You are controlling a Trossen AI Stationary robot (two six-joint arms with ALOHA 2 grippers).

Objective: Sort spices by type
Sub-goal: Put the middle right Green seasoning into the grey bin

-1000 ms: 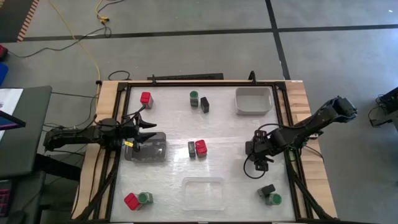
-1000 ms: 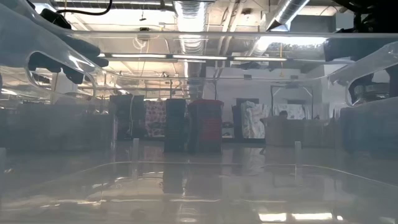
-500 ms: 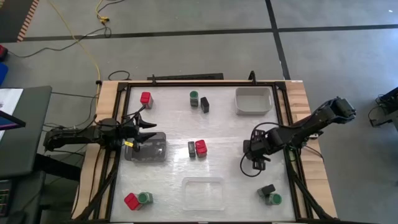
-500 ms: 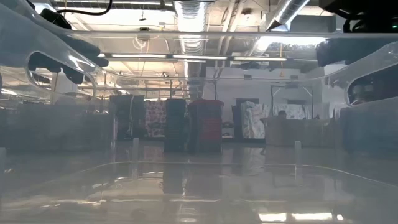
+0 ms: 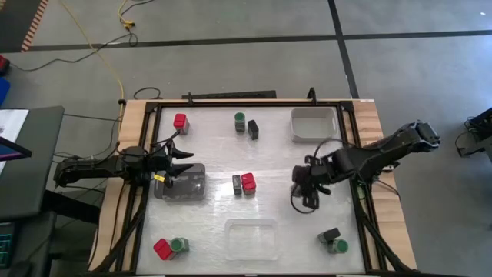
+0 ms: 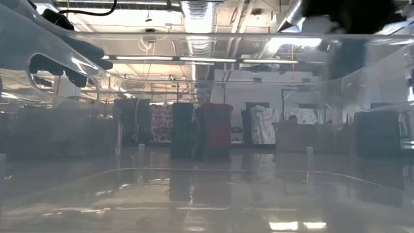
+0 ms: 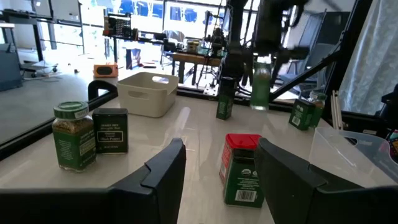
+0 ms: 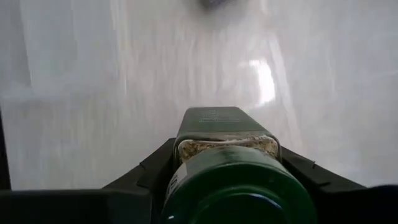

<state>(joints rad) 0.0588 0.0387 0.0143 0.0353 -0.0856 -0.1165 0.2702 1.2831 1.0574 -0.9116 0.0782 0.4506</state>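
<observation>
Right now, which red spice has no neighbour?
The top-left red spice in the high view; the centre red one adjoins a black box, the bottom-left red one a green-lidded jar.

My right claw [image 5: 301,183], clamped on a green-lidded jar [image 8: 231,168], hangs over bare table [image 5: 284,158] right of centre. Toward the middle, 1 black box [image 5: 237,185] touching 1 red container [image 5: 248,182] blocks that way. The white bin [image 5: 314,125] walls off the far right corner; a clear tray [image 5: 250,237] sits at the near edge, with 2 containers [image 5: 334,241] near right. My left claw [image 5: 178,161] waits over the grey tray [image 5: 183,183] at the left edge.
</observation>
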